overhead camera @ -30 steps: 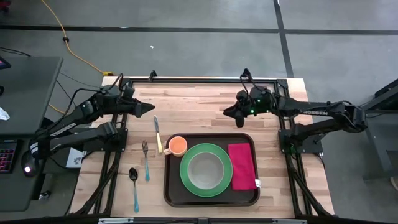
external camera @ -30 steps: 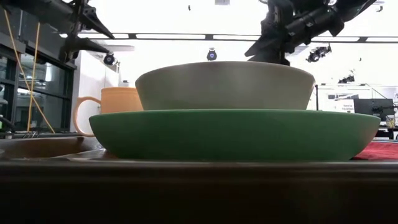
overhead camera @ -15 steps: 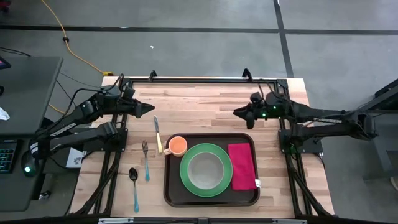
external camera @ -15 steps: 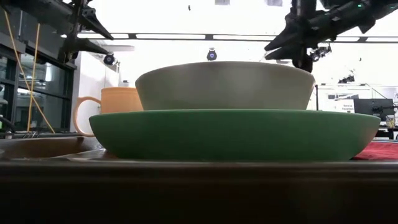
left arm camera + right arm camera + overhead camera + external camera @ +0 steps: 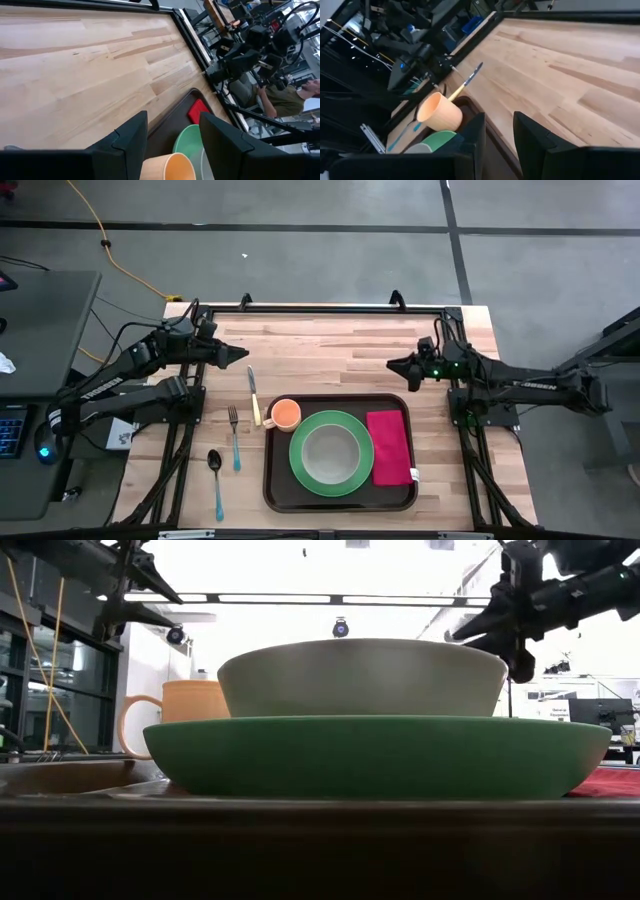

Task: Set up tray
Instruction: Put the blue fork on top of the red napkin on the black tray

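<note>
We see the tray [image 5: 340, 498] at the table's near-centre w/ green plate [image 5: 332, 453] + bowl [image 5: 331, 454], orange mug [image 5: 286, 414] and magenta napkin [image 5: 390, 447] on it. Left gripper [image 5: 243, 354] hovers over bare wood, fingers spread, empty. Right gripper [image 5: 392, 364] — beyond the tray's far right corner — slightly parted, holding nothing.

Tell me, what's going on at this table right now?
Neither arm holds anything. The left gripper and right gripper hover open and empty over the bare wood behind the tray. The tray carries a green plate with a bowl, an orange mug and a magenta napkin. The knife, fork and spoon lie left of it.
</note>
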`<action>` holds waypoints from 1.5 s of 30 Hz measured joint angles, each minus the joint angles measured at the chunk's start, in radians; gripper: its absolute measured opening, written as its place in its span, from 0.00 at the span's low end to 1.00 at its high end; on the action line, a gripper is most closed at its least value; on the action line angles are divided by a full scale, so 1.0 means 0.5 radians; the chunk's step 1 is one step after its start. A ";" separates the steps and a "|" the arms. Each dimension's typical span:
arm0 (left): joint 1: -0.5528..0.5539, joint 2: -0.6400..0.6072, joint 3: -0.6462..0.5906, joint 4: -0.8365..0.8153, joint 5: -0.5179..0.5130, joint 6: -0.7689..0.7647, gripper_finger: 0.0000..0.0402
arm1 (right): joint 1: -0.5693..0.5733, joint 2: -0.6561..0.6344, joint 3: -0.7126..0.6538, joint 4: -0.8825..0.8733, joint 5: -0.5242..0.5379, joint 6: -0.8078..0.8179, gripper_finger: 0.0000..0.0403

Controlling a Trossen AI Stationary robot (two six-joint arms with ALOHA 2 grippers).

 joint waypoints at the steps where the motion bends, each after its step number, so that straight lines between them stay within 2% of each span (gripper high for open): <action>1: 0.000 0.000 0.000 0.000 0.001 -0.003 0.53 | -0.001 -0.009 -0.023 0.001 0.007 0.001 0.19; 5: -0.001 0.000 -0.001 -0.001 0.010 -0.047 0.53 | 0.000 -0.028 -0.125 0.020 0.042 0.049 0.20; 12: -0.003 0.005 -0.001 -0.019 0.035 -0.136 0.53 | -0.001 -0.031 -0.279 0.344 0.051 0.107 0.20; 17: -0.063 0.057 -0.001 -0.023 0.087 -0.213 0.53 | -0.001 -0.031 -0.296 0.372 0.051 0.116 0.19; 23: -0.284 0.160 -0.001 -0.046 0.059 -0.324 0.53 | -0.001 -0.030 -0.296 0.331 0.055 0.100 0.19; 37: -0.843 0.337 -0.001 -0.060 -0.251 -0.739 0.53 | -0.001 -0.030 -0.296 0.284 0.093 0.099 0.19; 45: -1.099 0.381 -0.002 -0.204 -0.276 -1.103 0.53 | -0.001 -0.029 -0.296 0.237 0.047 0.098 0.20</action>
